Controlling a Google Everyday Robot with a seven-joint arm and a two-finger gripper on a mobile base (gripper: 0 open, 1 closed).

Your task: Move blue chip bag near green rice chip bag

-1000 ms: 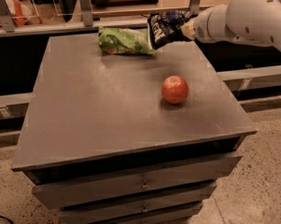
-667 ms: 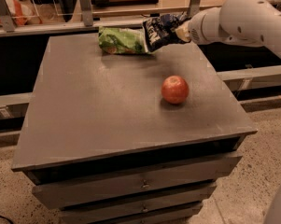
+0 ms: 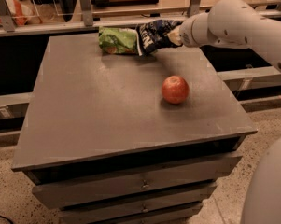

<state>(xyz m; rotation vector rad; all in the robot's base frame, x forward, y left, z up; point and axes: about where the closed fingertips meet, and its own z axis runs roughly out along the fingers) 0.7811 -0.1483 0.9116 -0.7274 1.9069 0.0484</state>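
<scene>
Navy-and-white blue chip bag (image 3: 153,35) in pale hand (image 3: 174,35); green rice chip bag (image 3: 117,40)

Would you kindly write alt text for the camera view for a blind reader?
The gripper holds the blue chip bag at the far edge of the table, beside the green rice chip bag. A red apple sits nearer the camera.

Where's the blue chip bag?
In the camera view, the blue chip bag is at the back of the table, held by the gripper, just beside the green rice chip bag.
</scene>
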